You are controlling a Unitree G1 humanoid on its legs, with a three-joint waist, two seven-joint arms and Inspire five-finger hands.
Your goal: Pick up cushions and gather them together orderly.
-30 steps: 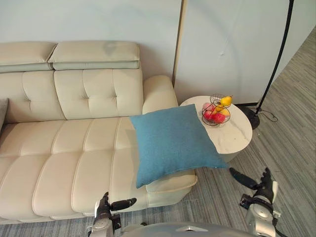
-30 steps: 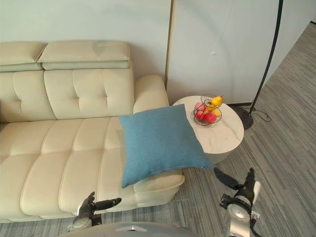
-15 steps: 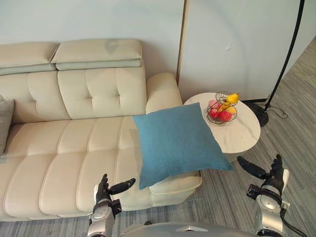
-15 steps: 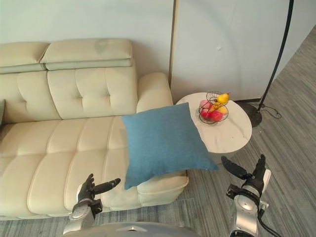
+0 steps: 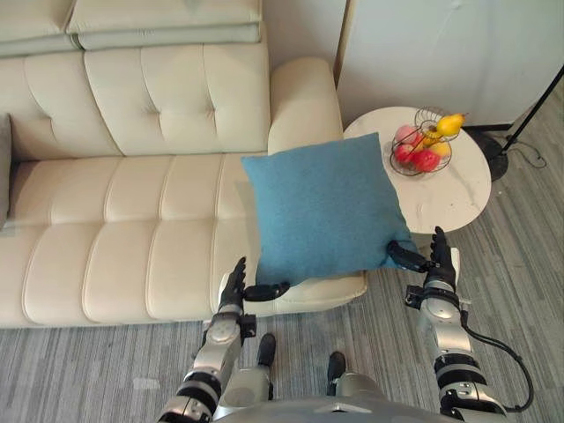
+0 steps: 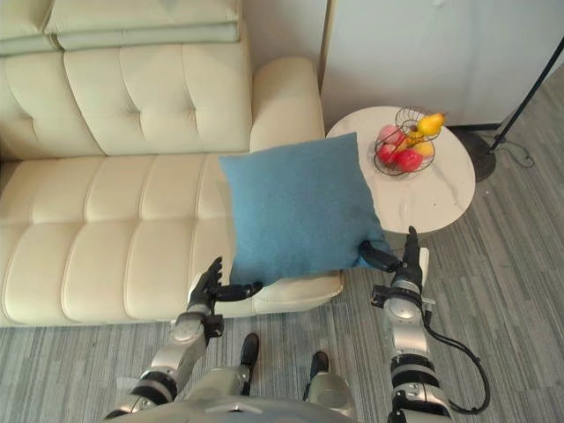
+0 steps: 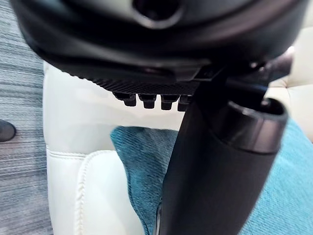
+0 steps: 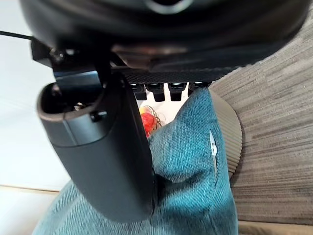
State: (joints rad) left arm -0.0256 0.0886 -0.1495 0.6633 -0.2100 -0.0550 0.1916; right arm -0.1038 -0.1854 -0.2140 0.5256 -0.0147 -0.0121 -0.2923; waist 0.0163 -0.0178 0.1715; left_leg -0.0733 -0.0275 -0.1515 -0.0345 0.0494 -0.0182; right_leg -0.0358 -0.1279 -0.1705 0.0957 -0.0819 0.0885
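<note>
A blue square cushion (image 5: 326, 207) lies tilted on the right end of the cream sofa (image 5: 132, 220), with one corner over the armrest and another over the side table. My left hand (image 5: 233, 286) is at its lower left corner, fingers straight, its thumb against the cushion's edge (image 7: 142, 156). At the lower right corner is my right hand (image 5: 436, 262), fingers straight up, with its thumb pressing a dent into the fabric (image 8: 190, 147). A grey cushion (image 5: 3, 172) peeks in at the sofa's far left.
A round white side table (image 5: 454, 189) stands right of the sofa and carries a wire fruit basket (image 5: 426, 141). A floor lamp's base (image 5: 495, 165) sits behind the table. Grey carpet runs along the sofa's front.
The camera has shifted closer and downward. Both hands have risen from low in front of the sofa to the blue cushion's lower corners, and their thumbs now touch it.
</note>
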